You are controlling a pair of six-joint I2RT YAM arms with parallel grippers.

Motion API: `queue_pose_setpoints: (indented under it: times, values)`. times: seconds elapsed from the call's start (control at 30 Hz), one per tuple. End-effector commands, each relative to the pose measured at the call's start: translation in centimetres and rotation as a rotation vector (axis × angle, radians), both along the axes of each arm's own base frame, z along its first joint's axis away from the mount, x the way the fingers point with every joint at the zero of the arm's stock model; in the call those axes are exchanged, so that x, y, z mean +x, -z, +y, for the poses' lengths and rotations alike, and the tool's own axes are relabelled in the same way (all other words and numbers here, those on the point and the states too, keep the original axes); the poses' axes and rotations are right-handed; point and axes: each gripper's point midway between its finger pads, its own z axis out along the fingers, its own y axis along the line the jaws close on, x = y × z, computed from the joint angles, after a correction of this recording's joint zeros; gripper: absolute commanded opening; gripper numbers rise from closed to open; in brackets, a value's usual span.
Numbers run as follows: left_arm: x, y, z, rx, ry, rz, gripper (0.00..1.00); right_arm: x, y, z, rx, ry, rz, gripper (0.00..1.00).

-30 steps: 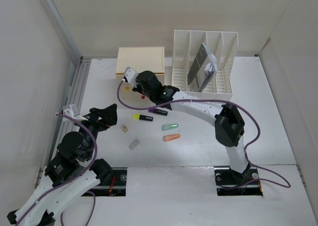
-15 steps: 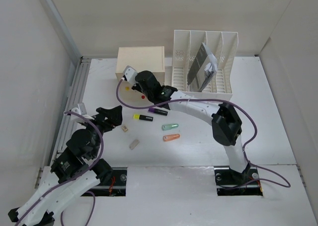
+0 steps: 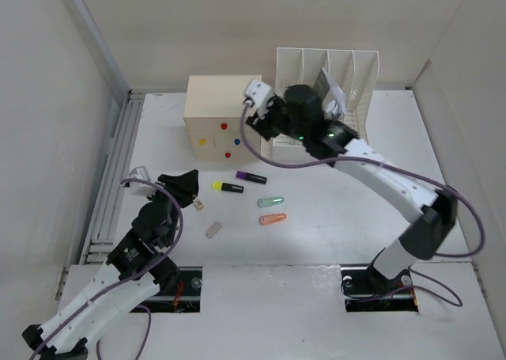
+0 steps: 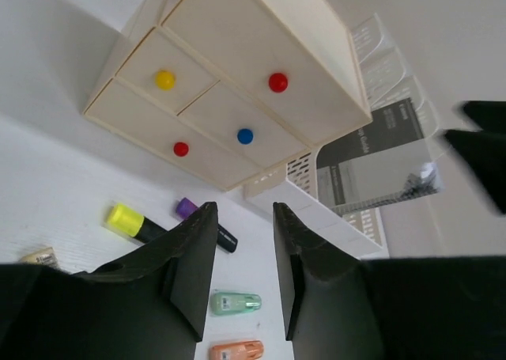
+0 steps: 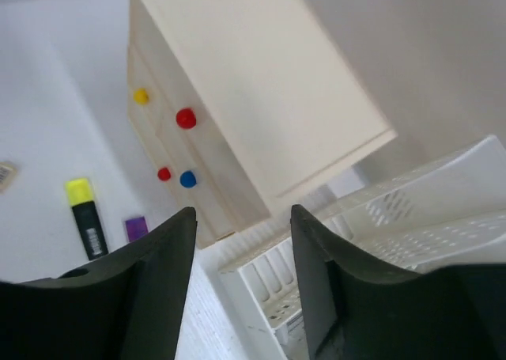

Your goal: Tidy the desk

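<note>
The desk (image 3: 316, 233) spreads under both arms, its grey rail (image 3: 111, 178) running along the left edge. My left gripper (image 3: 186, 187) is over the near-left part of the tabletop, its fingers a narrow gap apart with nothing between them. My right gripper (image 3: 265, 121) hangs above the far edge, between the drawer box (image 3: 224, 111) and the file rack (image 3: 360, 75), its jaws apart and empty.

Matte desk (image 3: 332, 233), smooth wooden drawer box (image 3: 217, 99), plastic rack (image 3: 364, 75)
</note>
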Motion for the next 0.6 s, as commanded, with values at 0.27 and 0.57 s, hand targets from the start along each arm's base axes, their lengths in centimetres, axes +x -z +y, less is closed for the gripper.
queue_pose_setpoints:
  times: [0.27,0.57]
  values:
    - [7.5,1.2,-3.3,-0.022,0.024,0.009,0.39,-6.9,-6.2,-7.4,0.257,-0.353,0.093,0.13]
    - [12.1,2.3,-1.7,-0.088,0.212,0.000,0.46,-6.7,-6.2,-10.2,0.346,-0.325,0.123,0.15]
